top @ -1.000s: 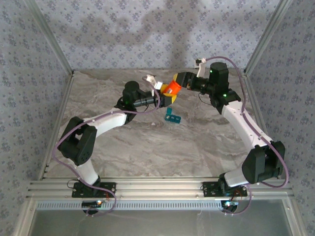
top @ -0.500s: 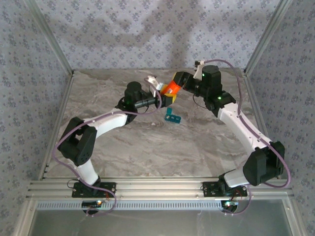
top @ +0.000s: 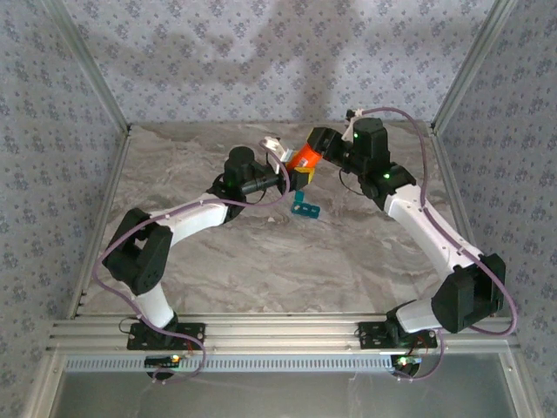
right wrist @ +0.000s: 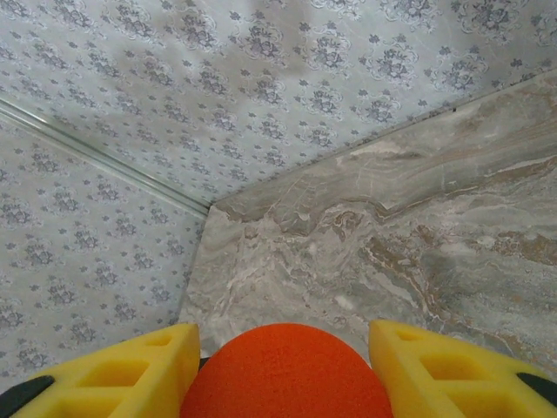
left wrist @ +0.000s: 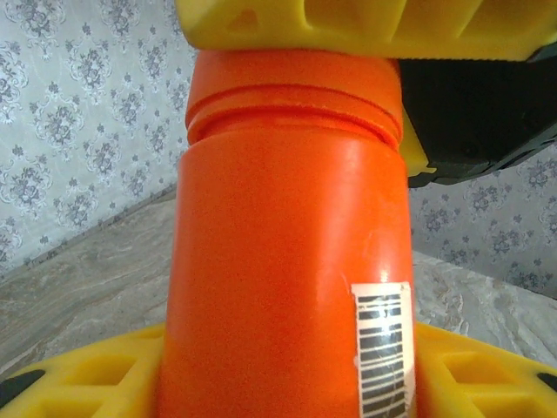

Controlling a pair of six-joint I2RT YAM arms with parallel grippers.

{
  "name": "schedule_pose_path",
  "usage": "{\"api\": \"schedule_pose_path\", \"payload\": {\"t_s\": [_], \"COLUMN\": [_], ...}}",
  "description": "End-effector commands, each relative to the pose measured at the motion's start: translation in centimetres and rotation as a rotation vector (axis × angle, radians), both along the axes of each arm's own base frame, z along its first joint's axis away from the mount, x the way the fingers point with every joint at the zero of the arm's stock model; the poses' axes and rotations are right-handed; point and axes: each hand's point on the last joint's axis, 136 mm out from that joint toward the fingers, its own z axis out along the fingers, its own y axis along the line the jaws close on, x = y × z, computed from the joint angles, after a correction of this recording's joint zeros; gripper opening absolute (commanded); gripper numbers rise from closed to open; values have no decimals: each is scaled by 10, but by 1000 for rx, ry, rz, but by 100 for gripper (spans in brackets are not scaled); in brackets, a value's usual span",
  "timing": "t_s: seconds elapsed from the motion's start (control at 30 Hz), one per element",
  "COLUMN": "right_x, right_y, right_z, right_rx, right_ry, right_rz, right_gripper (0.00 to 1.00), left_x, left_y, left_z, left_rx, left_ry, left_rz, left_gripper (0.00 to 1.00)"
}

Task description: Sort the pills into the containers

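Left jaws are clamped on the body of the orange bottle point(left wrist: 278, 261). From the left wrist camera I see a yellow finger point(left wrist: 78, 383) on either side of it low down, and the barcode label point(left wrist: 381, 348) faces the lens. The right jaws sit around the cap point(right wrist: 287, 370) with a finger on each flank. I cannot tell from here whether they are pressing on it or only loose around it.

I read this as a two-armed uncapping. One arm holds the body steady while the other works the cap. I see no pills, so I take them to be inside. The bottle point(top: 304, 158) is held off the surface point(top: 261, 261) and tilted, cap end toward the right arm point(top: 418, 218), which gives both sets of jaws room around it. The teal pill organiser point(top: 305, 206) lies on the surface just nearer to me than the bottle. It is apart from both sets of jaws and nothing touches it, so I judge it is waiting to receive the pills.

The left arm point(top: 187, 218) has its elbow folded close to its base. Its forearm runs out toward the back centre, wrist pointing right. The right arm is stretched long from the near right corner, its wrist bent left to meet the cap.
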Motion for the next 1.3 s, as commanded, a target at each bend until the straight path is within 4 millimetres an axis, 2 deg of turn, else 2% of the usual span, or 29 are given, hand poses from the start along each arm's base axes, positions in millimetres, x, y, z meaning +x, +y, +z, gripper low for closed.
{"api": "schedule_pose_path", "payload": {"t_s": [0.0,0.1,0.23,0.53,0.6,0.83,1.27], "right_x": [-13,-15,-24,-27,-27,-34,-26], "right_y": [8,2,-4,-37,-38,-17,9], "right_z": [25,39,50,41,40,42,39], "right_rx": [25,20,9,16,41,114,161], "right_ry": [-17,-43,-80,-156,-185,-256,-220], "right_rz": [105,144,200,284,326,503,540], "right_gripper": [71,81,90,94,95,95,91], "left_x": [-12,-10,-8,-12,-14,-22,-23], "left_y": [-8,-8,-7,-1,0,1,1], "left_z": [37,35,36,45,48,54,57], "left_rx": [-63,-70,-81,-117,-127,-162,-177], "left_ry": [-100,-93,-80,-50,-44,2,24], "left_rz": [-30,-29,-37,-97,-121,-205,-226], "left_gripper": [0,0,0,0,0,0,0]}}
